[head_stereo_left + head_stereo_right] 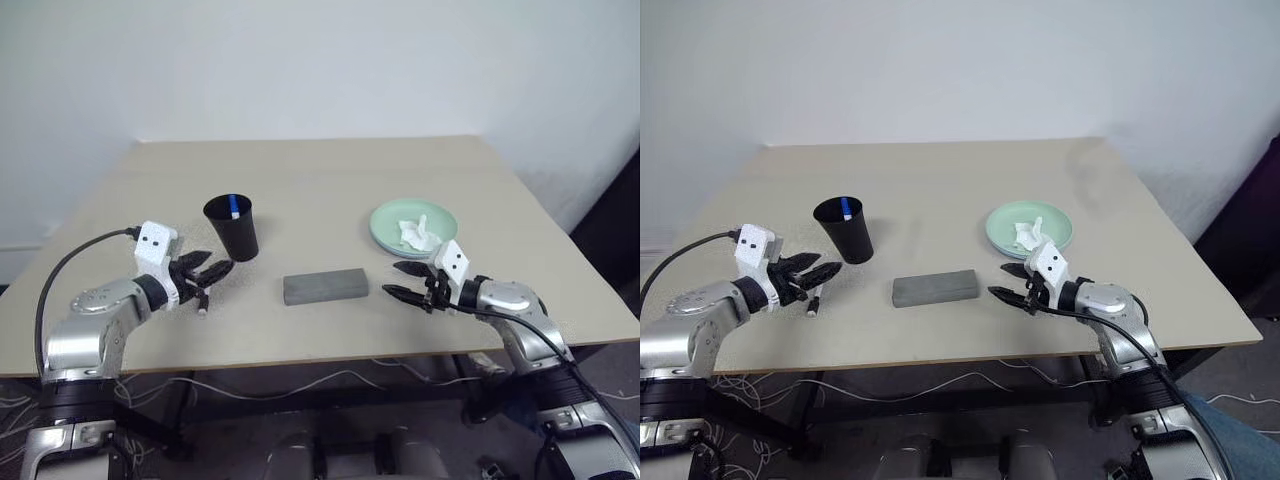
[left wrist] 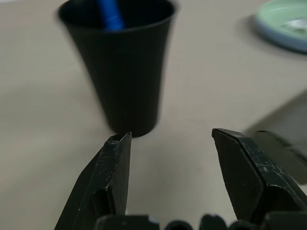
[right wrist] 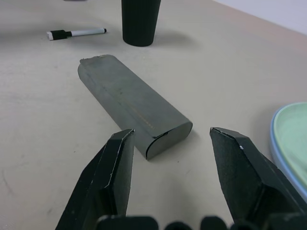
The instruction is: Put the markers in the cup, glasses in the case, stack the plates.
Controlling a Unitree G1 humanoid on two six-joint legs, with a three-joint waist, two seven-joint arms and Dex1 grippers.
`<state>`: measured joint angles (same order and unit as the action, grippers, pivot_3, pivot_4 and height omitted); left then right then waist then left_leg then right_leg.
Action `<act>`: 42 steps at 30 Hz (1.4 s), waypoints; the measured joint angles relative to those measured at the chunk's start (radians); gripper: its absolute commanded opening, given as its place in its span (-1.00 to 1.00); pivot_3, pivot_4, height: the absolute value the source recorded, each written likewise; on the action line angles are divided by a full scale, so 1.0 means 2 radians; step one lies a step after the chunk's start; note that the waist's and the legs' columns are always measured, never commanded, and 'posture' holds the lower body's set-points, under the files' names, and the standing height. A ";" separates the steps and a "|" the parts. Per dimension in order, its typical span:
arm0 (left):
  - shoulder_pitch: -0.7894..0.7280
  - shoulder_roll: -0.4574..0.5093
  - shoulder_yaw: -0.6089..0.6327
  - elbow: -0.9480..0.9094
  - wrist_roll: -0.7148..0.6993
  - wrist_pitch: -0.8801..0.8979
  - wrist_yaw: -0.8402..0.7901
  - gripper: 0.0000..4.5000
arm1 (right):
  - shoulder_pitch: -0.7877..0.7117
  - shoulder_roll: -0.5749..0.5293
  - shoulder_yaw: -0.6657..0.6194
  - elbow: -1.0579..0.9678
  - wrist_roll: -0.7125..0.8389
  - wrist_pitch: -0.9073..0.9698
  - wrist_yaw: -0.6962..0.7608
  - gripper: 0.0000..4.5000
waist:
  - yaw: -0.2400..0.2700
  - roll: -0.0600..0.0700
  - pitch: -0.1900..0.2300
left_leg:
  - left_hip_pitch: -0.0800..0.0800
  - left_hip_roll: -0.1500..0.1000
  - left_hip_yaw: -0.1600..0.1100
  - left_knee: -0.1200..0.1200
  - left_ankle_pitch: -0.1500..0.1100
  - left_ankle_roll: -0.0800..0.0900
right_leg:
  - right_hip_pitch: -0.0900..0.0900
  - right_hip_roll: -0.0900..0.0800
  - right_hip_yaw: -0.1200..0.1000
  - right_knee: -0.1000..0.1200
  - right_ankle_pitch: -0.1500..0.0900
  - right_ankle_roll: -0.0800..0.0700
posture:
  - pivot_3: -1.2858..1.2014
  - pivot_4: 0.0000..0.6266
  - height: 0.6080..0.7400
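Observation:
The black cup stands left of centre with a blue-capped marker upright in it. Another marker, white with a dark cap, lies on the table just in front of the cup, below my left gripper. That gripper is open and empty and points at the cup from close by. The grey case lies shut at the table's middle. My right gripper is open and empty, aimed at the case's end. The mint green plate rests on a light blue plate. The glasses are out of view.
A crumpled white tissue lies in the green plate. The table's front edge runs just below both grippers, with cables on the floor beneath. A white wall stands behind the table.

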<state>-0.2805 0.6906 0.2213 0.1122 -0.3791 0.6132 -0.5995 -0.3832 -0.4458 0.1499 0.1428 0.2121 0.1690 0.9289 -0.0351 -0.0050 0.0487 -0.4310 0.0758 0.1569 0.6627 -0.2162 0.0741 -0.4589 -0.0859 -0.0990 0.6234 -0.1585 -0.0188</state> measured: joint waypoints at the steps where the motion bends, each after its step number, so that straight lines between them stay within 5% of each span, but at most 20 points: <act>1: -0.003 -0.004 0.000 0.004 0.009 0.006 0.018 0.24 | 0.000 0.000 0.000 0.001 0.000 0.000 0.001 0.21 | 0.001 0.000 0.000 | 0.000 0.000 0.000 0.000 0.000 0.000 | 0.000 0.000 0.000 0.000 0.000 0.000 | 0.03 -1.00 0.99; 8: -0.030 -0.038 -0.014 0.066 0.060 0.027 0.107 0.24 | -0.001 0.003 0.001 0.004 -0.003 -0.002 0.006 0.21 | 0.002 0.000 0.000 | 0.000 0.000 0.000 0.000 0.001 -0.002 | 0.000 0.000 0.000 0.000 0.000 0.000 | 0.03 -1.00 0.99; 17: -0.084 -0.058 -0.033 0.152 0.090 0.024 0.120 0.24 | 0.001 0.004 0.000 0.003 -0.004 -0.003 0.004 0.21 | 0.007 0.000 0.000 | 0.000 -0.001 0.000 0.000 0.001 -0.002 | 0.000 0.000 0.000 0.000 0.000 0.000 | 0.03 -1.00 0.99; 20: -0.097 -0.061 -0.039 0.169 0.095 0.020 0.119 -0.02 | 0.003 0.004 0.000 0.003 -0.004 -0.003 0.000 0.21 | 0.008 0.000 0.000 | 0.000 -0.001 0.000 0.000 0.001 -0.002 | 0.000 0.000 0.000 0.000 0.001 -0.001 | 0.03 -1.00 0.99; 27: -0.103 -0.068 -0.042 0.178 0.103 0.011 0.114 -0.99 | 0.012 0.004 0.000 -0.001 -0.004 -0.003 -0.005 0.21 | 0.007 0.000 0.000 | 0.000 0.000 0.000 -0.001 0.001 -0.002 | 0.000 0.000 -0.002 0.000 0.002 -0.002 | 0.03 -1.00 0.99; 33: -0.100 -0.057 -0.044 0.173 0.103 0.010 0.085 -0.99 | 0.012 0.004 0.000 -0.002 -0.004 -0.003 -0.007 0.21 | 0.007 0.000 0.000 | 0.000 0.001 -0.001 -0.001 0.001 -0.002 | -0.001 0.000 -0.004 -0.001 0.002 -0.002 | 0.03 -1.00 0.99; 42: -0.091 -0.071 -0.070 0.041 0.057 -0.054 -0.055 -0.99 | 0.003 0.009 0.000 0.003 -0.004 -0.003 -0.007 0.21 | 0.007 0.000 0.000 | 0.000 0.001 0.000 -0.001 0.001 -0.002 | 0.000 0.000 -0.003 -0.004 0.002 -0.002 | 0.03 -1.00 0.99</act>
<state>-0.4617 0.5493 0.0813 0.1933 -0.2646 0.5058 -0.7088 -0.3770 -0.4272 0.1499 0.1486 0.2034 0.1623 0.9151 -0.0204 -0.0048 0.0484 -0.4317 0.0776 0.1569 0.6611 -0.2144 0.0708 -0.4596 -0.0866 -0.1054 0.6158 -0.1546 -0.0235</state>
